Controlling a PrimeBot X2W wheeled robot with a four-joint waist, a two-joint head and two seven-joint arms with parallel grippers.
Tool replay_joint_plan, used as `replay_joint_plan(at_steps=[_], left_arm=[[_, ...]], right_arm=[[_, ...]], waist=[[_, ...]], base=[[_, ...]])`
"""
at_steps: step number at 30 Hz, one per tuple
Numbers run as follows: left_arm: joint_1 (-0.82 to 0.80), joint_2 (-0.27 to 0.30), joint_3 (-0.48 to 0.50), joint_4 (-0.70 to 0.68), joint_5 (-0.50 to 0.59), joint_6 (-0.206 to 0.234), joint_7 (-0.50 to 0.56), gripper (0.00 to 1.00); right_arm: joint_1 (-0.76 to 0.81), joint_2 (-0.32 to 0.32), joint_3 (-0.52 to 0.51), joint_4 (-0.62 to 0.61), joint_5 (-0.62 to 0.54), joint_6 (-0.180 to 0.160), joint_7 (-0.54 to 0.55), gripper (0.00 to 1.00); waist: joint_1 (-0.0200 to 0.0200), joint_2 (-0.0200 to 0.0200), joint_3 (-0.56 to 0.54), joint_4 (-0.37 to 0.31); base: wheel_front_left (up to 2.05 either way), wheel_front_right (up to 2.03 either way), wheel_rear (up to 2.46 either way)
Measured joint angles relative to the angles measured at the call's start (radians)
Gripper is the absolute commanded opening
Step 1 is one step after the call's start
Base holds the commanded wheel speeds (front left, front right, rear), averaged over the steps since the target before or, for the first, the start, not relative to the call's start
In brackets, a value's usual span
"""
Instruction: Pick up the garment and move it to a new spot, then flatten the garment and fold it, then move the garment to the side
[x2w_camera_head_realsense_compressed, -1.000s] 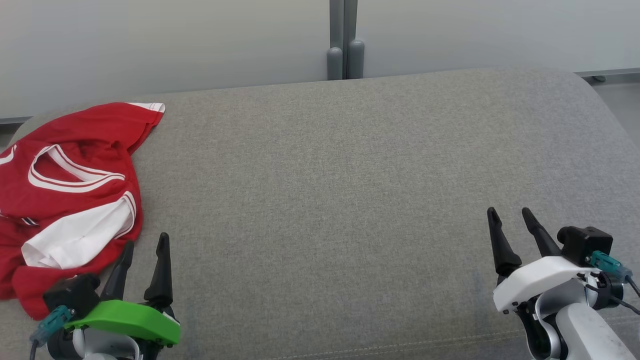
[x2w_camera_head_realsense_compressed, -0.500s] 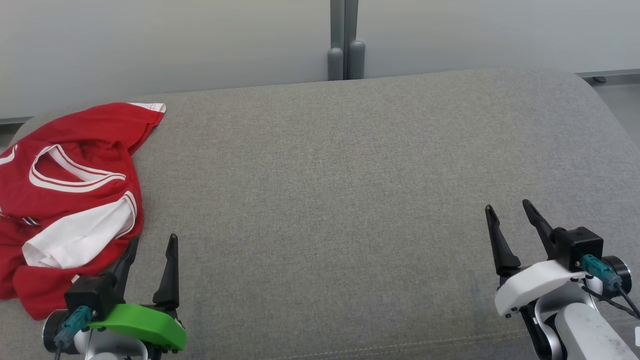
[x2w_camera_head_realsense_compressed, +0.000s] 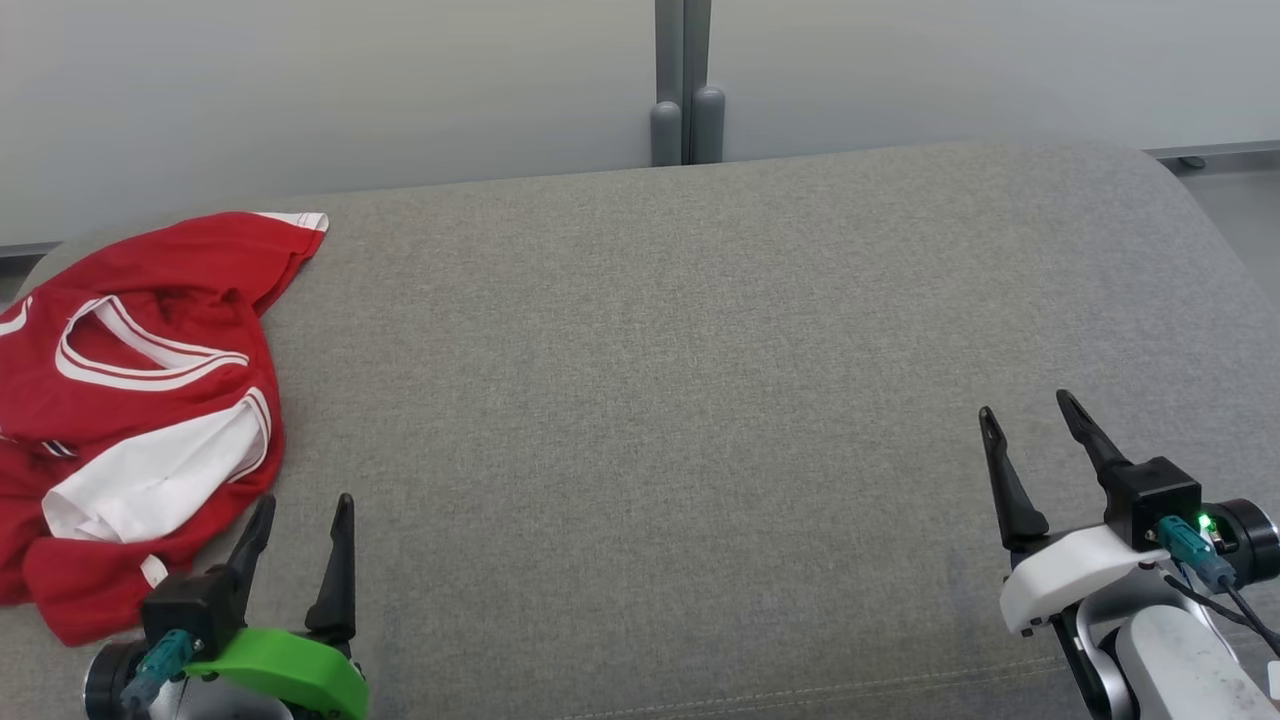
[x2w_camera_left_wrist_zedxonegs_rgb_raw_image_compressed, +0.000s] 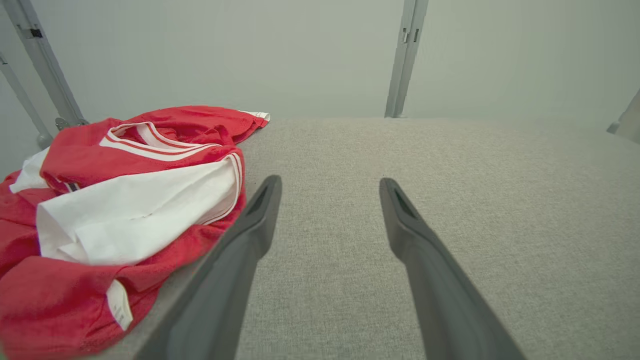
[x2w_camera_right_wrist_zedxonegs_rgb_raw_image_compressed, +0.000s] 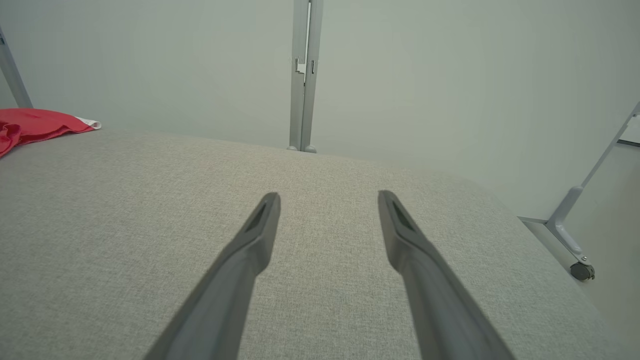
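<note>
- Garment (x2w_camera_head_realsense_compressed: 130, 400): red with white trim, crumpled in a heap at the far-left edge of the grey cushion (x2w_camera_head_realsense_compressed: 650, 350).
- Left gripper (x2w_camera_head_realsense_compressed: 305, 500): low at near left, green-cased wrist, fingers pointing away across the cushion. Jaws wide, empty. Its left finger is just beside the garment's hem; contact unclear.
- Right gripper (x2w_camera_head_realsense_compressed: 1027, 404): near right, white-cased wrist, fingers pointing away over bare cushion. Jaws wide, empty, well apart from the garment.

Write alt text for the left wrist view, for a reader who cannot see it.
A crumpled red-and-white jersey lies on a grey upholstered cushion, beside the left gripper, which is open and holds nothing.
</note>
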Motion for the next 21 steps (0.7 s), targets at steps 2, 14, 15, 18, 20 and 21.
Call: replay_joint_plan(at_steps=[2, 14, 15, 18, 20, 21], left_arm=[[0.006, -0.007, 0.016, 0.033, -0.042, -0.003, 0.0, 1.0], [0.011, -0.012, 0.02, 0.06, -0.054, -0.009, 0.0, 1.0], [0.011, -0.012, 0.021, 0.06, -0.054, -0.009, 0.0, 1.0], [0.01, -0.012, 0.019, 0.063, -0.054, -0.009, 0.0, 1.0], [0.008, -0.012, 0.013, 0.065, -0.053, -0.009, 0.0, 1.0], [0.007, -0.013, 0.013, 0.066, -0.052, -0.009, 0.0, 1.0]], right_arm=[[0.001, 0.002, -0.008, 0.0, 0.0, 0.0, 0.0, 1.0], [0.002, 0.013, -0.033, 0.0, -0.006, 0.014, -0.004, 1.0], [0.002, 0.014, -0.035, 0.0, -0.006, 0.018, -0.004, 1.0], [0.006, 0.016, -0.043, 0.0, -0.006, 0.021, -0.004, 1.0], [0.014, 0.016, -0.053, -0.001, -0.006, 0.021, -0.004, 1.0], [0.019, 0.016, -0.054, -0.001, -0.006, 0.021, -0.004, 1.0]], waist=[[0.0, 0.0, -0.002, -0.002], [0.0, 0.0, -0.007, -0.008], [0.0, 0.0, -0.007, -0.007], [0.0, 0.0, -0.007, -0.005], [0.0, 0.0, -0.007, 0.002], [0.0, 0.0, -0.007, 0.007]], base=[[0.0, 0.0, 0.0], [0.0, 0.0, 0.0], [0.0, 0.0, 0.0], [0.0, 0.0, 0.0], [0.0, 0.0, 0.0], [0.0, 0.0, 0.0]])
